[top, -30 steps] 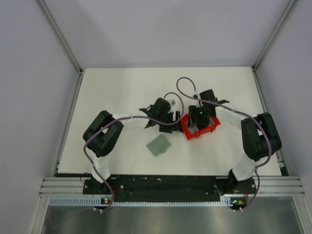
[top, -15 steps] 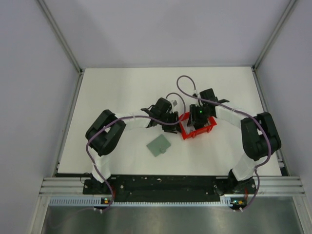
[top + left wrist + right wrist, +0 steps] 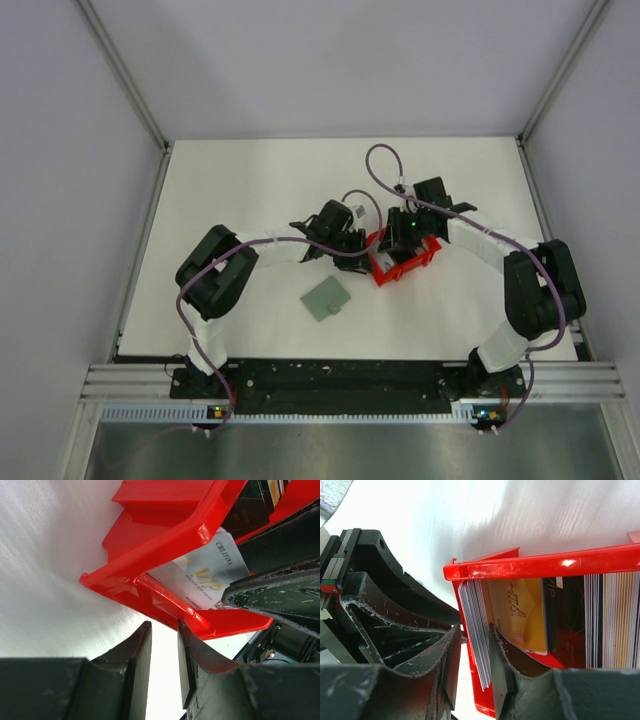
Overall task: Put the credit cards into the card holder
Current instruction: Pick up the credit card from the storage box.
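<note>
The credit cards stand on edge in a red bin (image 3: 386, 272): a whitish stack (image 3: 472, 607), a gold card (image 3: 520, 610) and dark and striped ones (image 3: 610, 620). From the left wrist a whitish VIP card (image 3: 205, 572) shows inside the bin (image 3: 165, 535). My right gripper (image 3: 473, 629) straddles the bin's wall (image 3: 545, 562) and the whitish stack, one finger inside, a sliver of gap outside. My left gripper (image 3: 163, 627) stands narrowly open at the bin's lower rim, with nothing between its fingers. The grey-green card holder (image 3: 326, 297) lies folded on the table, nearer the arm bases.
Both grippers (image 3: 357, 243) (image 3: 403, 243) crowd the bin from either side, and the left arm's fingers (image 3: 385, 590) show close beside my right ones. Metal rails (image 3: 140, 100) and grey walls bound the white table (image 3: 240, 190).
Both grippers have narrowed. The red bin has slid and turned a little to the left between them. The right arm's elbow has swung outward to the right.
</note>
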Available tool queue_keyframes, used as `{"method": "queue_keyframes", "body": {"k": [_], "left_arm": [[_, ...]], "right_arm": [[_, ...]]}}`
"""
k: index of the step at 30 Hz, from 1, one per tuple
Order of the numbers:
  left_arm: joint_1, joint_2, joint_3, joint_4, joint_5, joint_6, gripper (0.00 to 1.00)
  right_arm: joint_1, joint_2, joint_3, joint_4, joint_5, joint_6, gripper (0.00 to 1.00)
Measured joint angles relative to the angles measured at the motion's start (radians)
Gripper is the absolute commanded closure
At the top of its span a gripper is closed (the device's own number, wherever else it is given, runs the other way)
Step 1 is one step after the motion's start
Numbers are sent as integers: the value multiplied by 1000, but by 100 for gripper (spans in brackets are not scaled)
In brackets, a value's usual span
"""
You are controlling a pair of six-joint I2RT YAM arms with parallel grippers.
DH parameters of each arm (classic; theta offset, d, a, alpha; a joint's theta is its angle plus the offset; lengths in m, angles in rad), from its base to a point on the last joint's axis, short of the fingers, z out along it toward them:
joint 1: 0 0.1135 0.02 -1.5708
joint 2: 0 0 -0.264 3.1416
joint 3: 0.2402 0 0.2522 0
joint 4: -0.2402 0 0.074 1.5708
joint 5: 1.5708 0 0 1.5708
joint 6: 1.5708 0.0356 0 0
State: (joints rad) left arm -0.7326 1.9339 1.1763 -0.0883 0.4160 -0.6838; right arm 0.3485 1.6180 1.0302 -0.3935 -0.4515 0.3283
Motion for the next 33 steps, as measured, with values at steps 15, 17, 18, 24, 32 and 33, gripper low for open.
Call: {"method": "queue_keyframes", "body": {"k": [15, 17, 18, 24, 32, 33], "left_arm": [[-1, -6, 0, 2, 11, -11, 87], [-2, -6, 0, 1, 11, -11, 87], [-2, -6, 0, 1, 11, -11, 88], [-2, -6, 0, 5, 9, -13, 89], [-2, -7, 0, 13, -4, -14, 90], [-2, -7, 0, 13, -5, -14, 90]], "right_arm": [[34, -13, -8, 17, 51, 4, 75], [36, -13, -8, 22, 50, 4, 74], [37, -13, -9, 24, 50, 4, 74], [42, -10, -12, 27, 48, 0, 68], [55, 16, -29, 17, 45, -16, 79], [55, 16, -29, 17, 58, -21, 82]]}}
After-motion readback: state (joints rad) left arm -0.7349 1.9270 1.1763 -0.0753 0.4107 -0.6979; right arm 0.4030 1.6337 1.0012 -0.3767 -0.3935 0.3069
